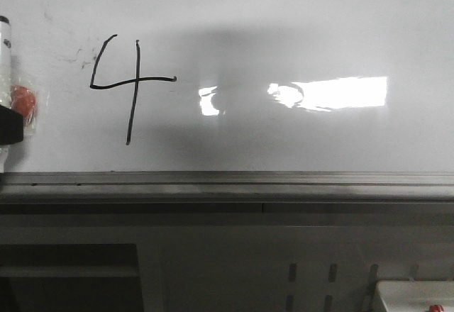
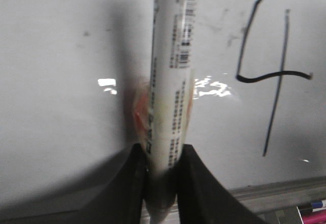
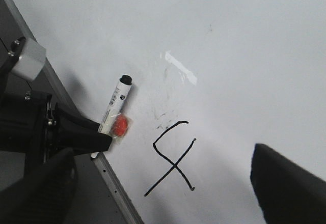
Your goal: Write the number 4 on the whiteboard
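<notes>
Front view: one black number 4 (image 1: 130, 85) stands on the whiteboard (image 1: 284, 28), left of the bright reflection and above the grey bottom rail (image 1: 227, 179); my marker (image 1: 4, 42) shows at the left edge.

Left wrist view: my left pincer (image 2: 162, 168) pinches the one white marker (image 2: 170, 76), its fingers (image 2: 130, 183) pressed against the barrel; the 4 (image 2: 275, 74) lies beside it.

Right wrist view: my right pincer (image 3: 168, 188) is spread wide and holds nothing; the 4 (image 3: 173, 158) sits between its fingers (image 3: 288, 183), near the marker (image 3: 114, 104).
</notes>
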### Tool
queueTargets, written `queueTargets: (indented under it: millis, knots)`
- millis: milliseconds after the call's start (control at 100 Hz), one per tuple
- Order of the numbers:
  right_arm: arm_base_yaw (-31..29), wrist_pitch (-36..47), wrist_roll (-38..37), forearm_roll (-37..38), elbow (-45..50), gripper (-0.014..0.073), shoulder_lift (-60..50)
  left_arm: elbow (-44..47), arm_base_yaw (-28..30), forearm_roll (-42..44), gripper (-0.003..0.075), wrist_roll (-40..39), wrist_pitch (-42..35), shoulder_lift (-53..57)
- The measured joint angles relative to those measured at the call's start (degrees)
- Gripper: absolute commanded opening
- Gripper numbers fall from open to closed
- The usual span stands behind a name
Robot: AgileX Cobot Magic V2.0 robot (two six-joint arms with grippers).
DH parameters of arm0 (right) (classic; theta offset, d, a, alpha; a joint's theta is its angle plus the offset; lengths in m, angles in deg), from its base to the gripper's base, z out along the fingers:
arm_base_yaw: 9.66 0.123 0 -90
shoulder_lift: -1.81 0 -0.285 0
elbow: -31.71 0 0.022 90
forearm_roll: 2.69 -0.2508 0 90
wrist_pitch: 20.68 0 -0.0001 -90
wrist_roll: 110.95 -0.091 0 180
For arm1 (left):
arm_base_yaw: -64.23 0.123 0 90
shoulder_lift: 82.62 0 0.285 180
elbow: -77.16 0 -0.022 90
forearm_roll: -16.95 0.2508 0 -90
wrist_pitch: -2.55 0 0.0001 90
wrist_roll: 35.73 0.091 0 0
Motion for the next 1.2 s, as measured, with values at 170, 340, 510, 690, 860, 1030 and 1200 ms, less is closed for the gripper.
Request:
queueTargets:
  millis: [170, 340, 510, 690, 860, 1030, 1200]
  knots:
    - [0.00, 0.00, 0.00, 0.00, 0.00, 0.0613, -0.13, -1.58, 0.00, 0.86, -0.0020, 0.00, 0.35, -1.73]
    - [0.00, -0.10, 0.00, 0.00, 0.00, 0.0613, -0.13, -3.45, 0.00, 3.00, -0.0019, 0.00, 0.68, -2.48]
    - [0.00, -0.85, 0.00, 0.00, 0.00, 0.0613, -0.20, -3.53, 0.00, 3.25, 0.0111, -0.07, 0.76, -2.61]
    - [0.00, -1.00, 0.00, 0.00, 0.00, 0.0613, -0.20, -3.72, 0.00, 3.25, 0.0367, -0.07, 0.76, -2.62]
    - [0.00, -1.53, 0.00, 0.00, 0.00, 0.0612, -0.20, -3.98, 0.00, 3.49, 0.0393, -0.07, 0.63, -2.52]
    - [0.00, -2.47, 0.00, 0.00, 0.30, 0.0360, -1.03, -3.98, 0.10, 4.34, 0.0385, -0.07, 0.94, 1.25]
    - [0.00, 0.84, 0.00, 0.33, 4.51, -0.0062, -6.30, -3.98, 0.10, 8.54, 0.0176, -0.12, 1.99, 12.19]
